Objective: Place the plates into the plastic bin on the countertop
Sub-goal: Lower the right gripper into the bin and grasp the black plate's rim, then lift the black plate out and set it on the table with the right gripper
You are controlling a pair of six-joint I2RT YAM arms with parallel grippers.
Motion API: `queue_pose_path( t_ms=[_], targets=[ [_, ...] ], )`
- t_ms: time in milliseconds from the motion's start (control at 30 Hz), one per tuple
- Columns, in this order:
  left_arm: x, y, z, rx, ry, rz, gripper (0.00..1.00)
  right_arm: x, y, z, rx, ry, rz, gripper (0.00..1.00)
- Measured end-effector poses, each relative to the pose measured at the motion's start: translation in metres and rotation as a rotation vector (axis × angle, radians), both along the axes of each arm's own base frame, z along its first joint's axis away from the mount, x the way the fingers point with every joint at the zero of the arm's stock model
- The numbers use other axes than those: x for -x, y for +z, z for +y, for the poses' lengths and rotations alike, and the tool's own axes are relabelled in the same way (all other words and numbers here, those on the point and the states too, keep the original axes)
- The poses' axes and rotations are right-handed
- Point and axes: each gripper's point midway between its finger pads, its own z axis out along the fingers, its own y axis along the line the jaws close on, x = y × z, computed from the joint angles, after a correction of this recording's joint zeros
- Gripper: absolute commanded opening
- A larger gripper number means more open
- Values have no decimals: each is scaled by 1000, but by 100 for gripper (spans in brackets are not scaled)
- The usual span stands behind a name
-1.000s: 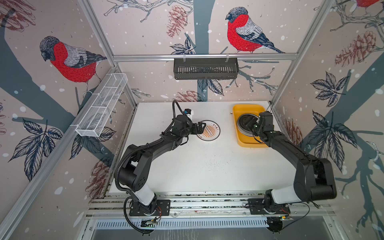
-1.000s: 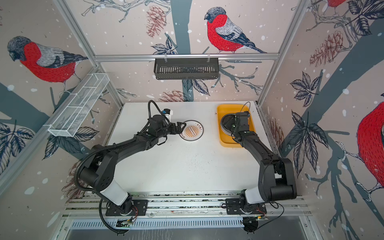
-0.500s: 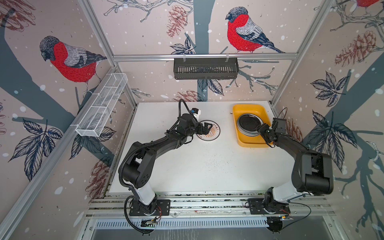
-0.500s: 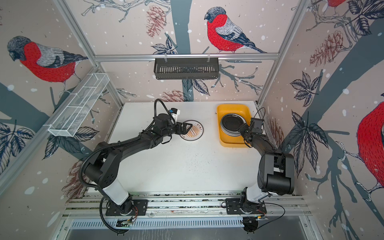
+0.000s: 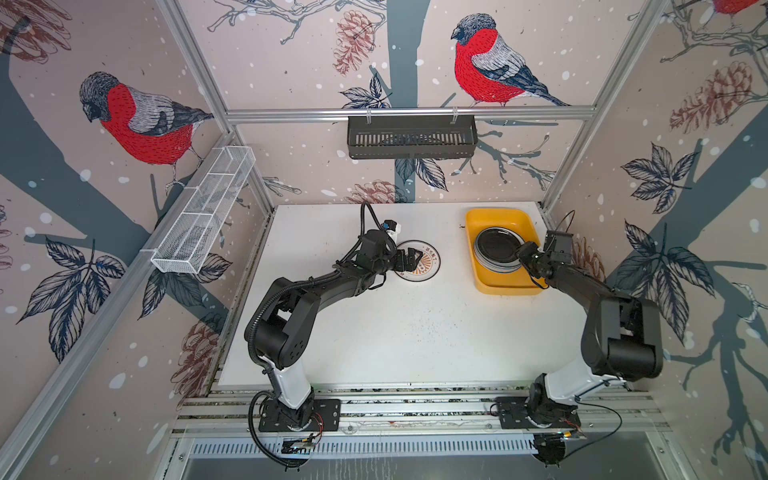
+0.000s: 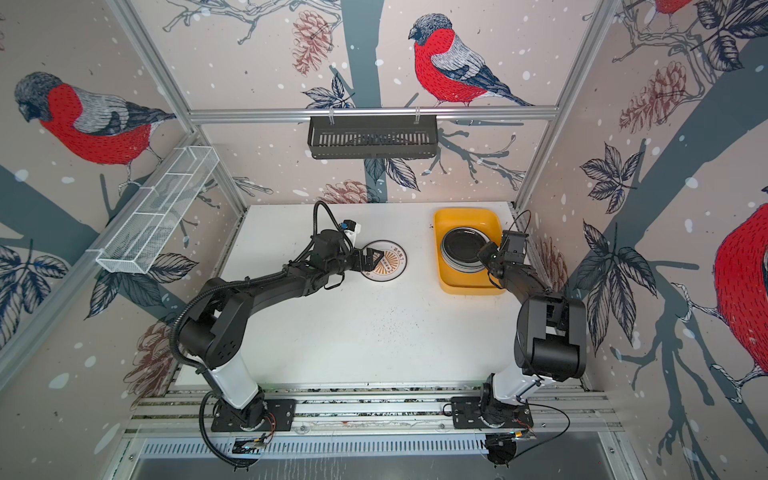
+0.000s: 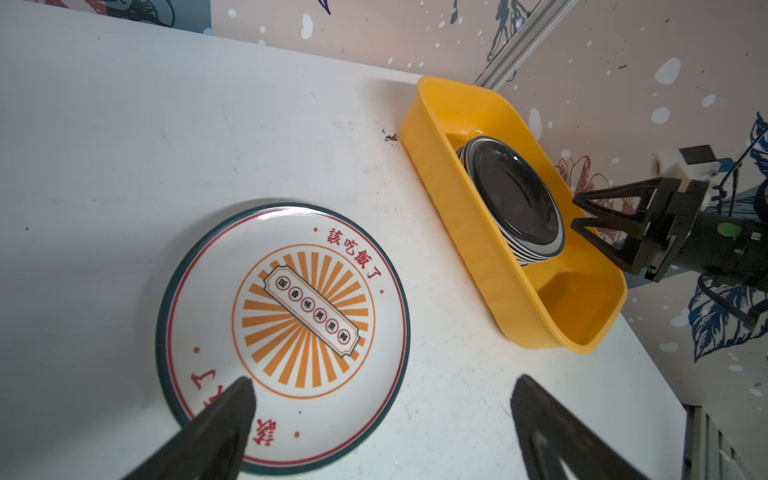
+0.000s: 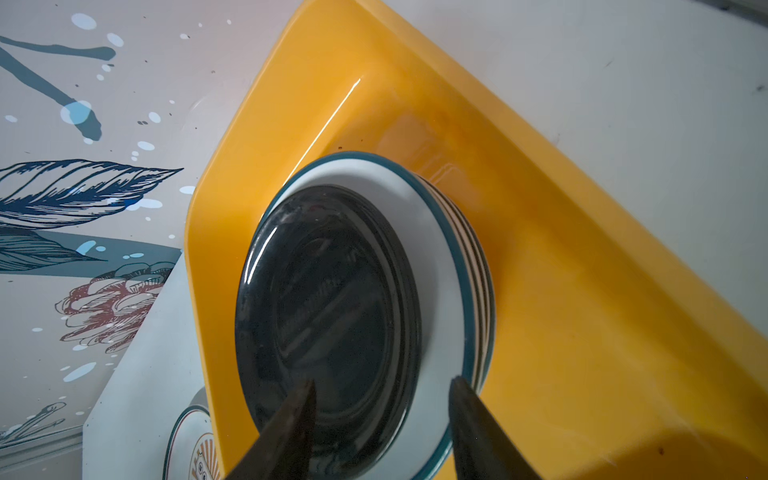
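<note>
Item 1: your left gripper, jaws wide and empty, hovers over one glossy round white sunburst plate on the speckled white desk.

Item 2: smooth yellow-orange plastic bin, holding a plate stack with a black plate topmost.

Item 3: your right gripper, parted and empty.

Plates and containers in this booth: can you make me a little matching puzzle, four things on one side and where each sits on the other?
1 sunburst plate
2 black plate
3 yellow bin
4 black slotted basket

a back right corner of the countertop
b hanging high at the back
c lying flat on open countertop
d topmost inside the bin

Pairs: 1-c, 2-d, 3-a, 4-b
</note>
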Motion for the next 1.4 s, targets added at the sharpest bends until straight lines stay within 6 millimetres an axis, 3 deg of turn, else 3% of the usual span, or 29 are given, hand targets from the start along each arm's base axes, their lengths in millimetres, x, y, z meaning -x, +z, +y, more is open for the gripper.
queue_pose_path(
  t_ms=[133, 367, 567, 733, 1000, 1100, 1200, 1333, 1400],
  targets=[
    [-8, -7, 13, -15, 42, 17, 96, -5, -7, 1, -7, 7, 11, 51],
    [-20, -15, 35, -31, 112, 46, 96, -15, -12, 4, -12, 19, 13, 41],
    [-26, -26, 47, -50, 147, 63, 96, -16, -20, 4, -20, 13, 31, 17],
    [-36, -42, 63, -74, 191, 121, 95, -16, -19, 2, -23, -6, 32, 5],
    [-46, -61, 78, -91, 214, 190, 93, -8, 31, 10, -6, 15, -68, 2],
    [-51, -67, 77, -86, 207, 206, 93, 5, 56, 24, -3, 56, -118, 2],
    [-53, -72, 77, -85, 197, 230, 93, 22, 76, 57, 0, 142, -157, 2],
    [-61, -75, 72, -82, 179, 259, 91, 64, 71, 125, -19, 345, -124, 2],
    [-66, -81, 70, -86, 172, 279, 90, 88, 63, 144, -30, 406, -97, 2]
  ],
)
